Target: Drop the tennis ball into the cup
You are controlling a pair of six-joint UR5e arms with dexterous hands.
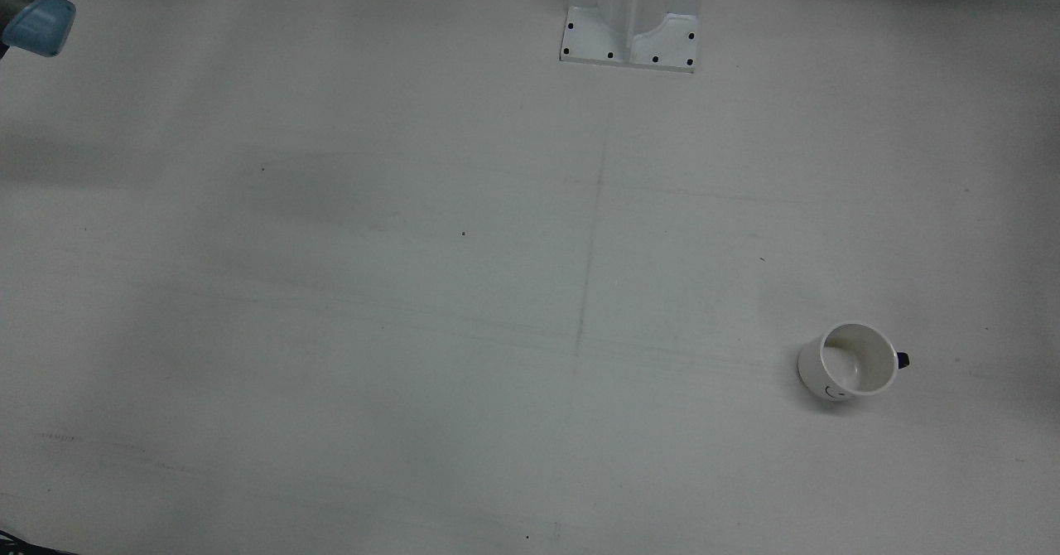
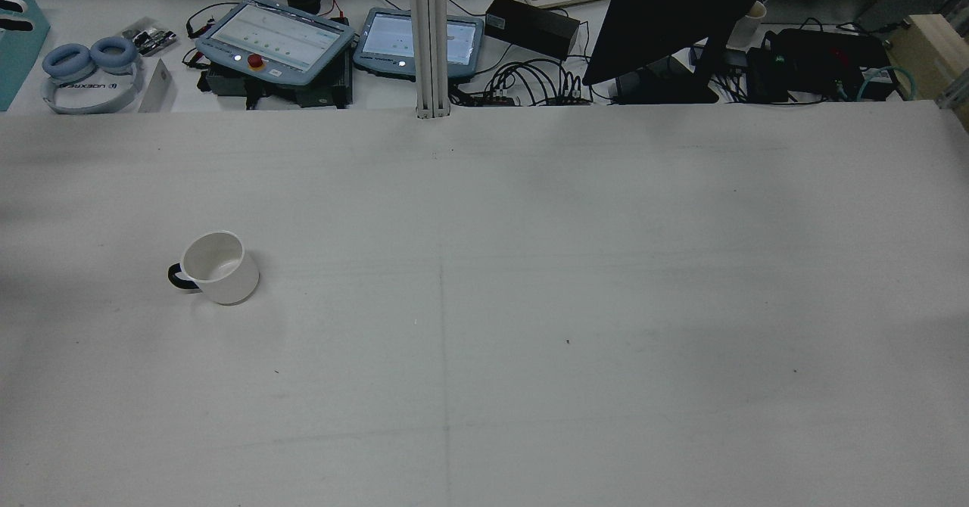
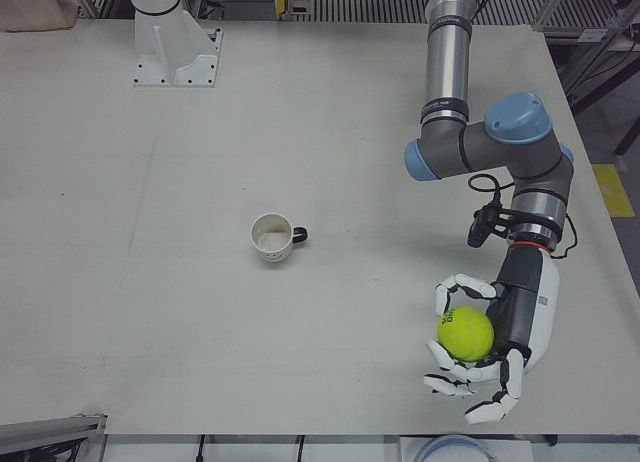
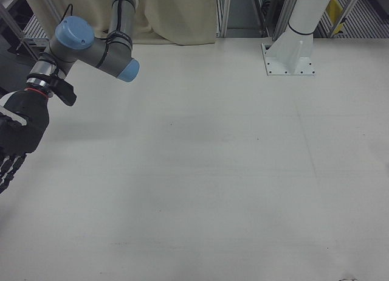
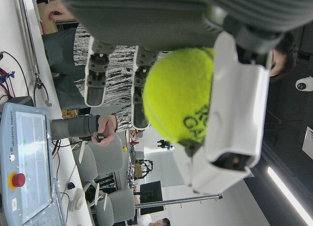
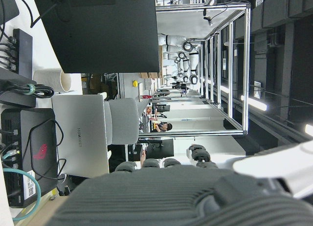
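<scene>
A white cup point(image 3: 272, 237) with a dark handle stands upright on the table; it also shows in the front view point(image 1: 848, 361) and the rear view point(image 2: 216, 267). My left hand point(image 3: 490, 342) is shut on a yellow-green tennis ball point(image 3: 465, 333), held near the table's front edge, well to the right of the cup in the left-front view. The ball shows near the middle of the left hand view point(image 5: 183, 96), with fingers point(image 5: 234, 108) wrapped round it. My right hand point(image 4: 17, 135) hangs at the left edge of the right-front view, fingers apart and empty.
The white table point(image 2: 530, 303) spreads wide around the cup. A white arm pedestal point(image 1: 633, 12) stands at the back. Beyond the far edge in the rear view lie teach pendants point(image 2: 276, 34), a monitor point(image 2: 666, 15) and cables.
</scene>
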